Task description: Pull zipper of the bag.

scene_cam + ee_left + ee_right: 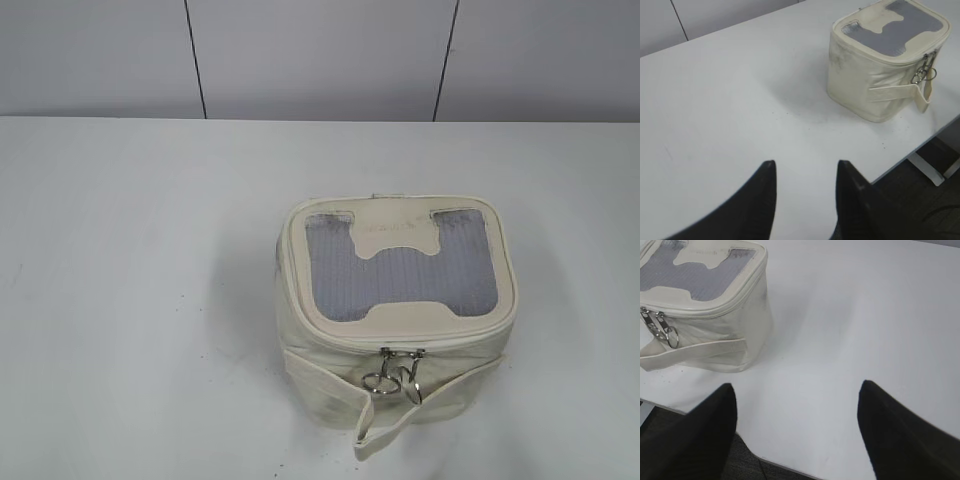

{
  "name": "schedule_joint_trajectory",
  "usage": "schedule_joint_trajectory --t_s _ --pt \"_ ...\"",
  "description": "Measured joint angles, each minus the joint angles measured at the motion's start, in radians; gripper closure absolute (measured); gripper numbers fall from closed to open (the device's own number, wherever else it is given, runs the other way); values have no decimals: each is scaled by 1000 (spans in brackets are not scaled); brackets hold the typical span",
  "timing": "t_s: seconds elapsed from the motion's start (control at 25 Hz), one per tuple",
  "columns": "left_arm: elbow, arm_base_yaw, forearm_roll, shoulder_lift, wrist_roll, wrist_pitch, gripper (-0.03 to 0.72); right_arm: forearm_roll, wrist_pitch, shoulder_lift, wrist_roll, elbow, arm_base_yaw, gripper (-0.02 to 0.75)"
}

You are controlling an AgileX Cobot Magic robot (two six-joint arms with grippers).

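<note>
The cream-white boxy bag (pixel 330 372) stands on the white table near its front edge, lid up, with a grey mesh window and a cream patch. It also shows in the left wrist view (pixel 865 85) and the right wrist view (pixel 725 325). The zipper (pixel 340 338) runs around the lid edge, and its two silver sliders with ring pulls (pixel 392 377) hang together at the front middle; they also show in the left wrist view (pixel 924 74) and the right wrist view (pixel 662 330). My left gripper (pixel 806 167) is open and empty, far left of the bag. My right gripper (pixel 796 390) is wide open and empty, right of the bag.
A loose flat cream strap (pixel 385 432) hangs down the bag's front. The white table (pixel 120 300) ends close in front of the bag, with dark floor and a metal table leg (pixel 926 169) beyond the edge. A panelled wall (pixel 320 55) stands behind.
</note>
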Motion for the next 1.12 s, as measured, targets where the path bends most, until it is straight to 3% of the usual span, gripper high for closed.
schedule_joint_trajectory --t_s 0.64,0.72,0.92,1.12 --pt "1 20 0 0 0 0 380 0 -4 0 -1 0 -3 150" --pt "1 80 0 0 0 0 380 0 -4 0 -1 0 -27 150" --pt "1 344 0 0 0 0 380 0 -4 0 -1 0 -178 150" --pt "1 559 0 -4 0 0 380 0 -4 0 -1 0 -212 150"
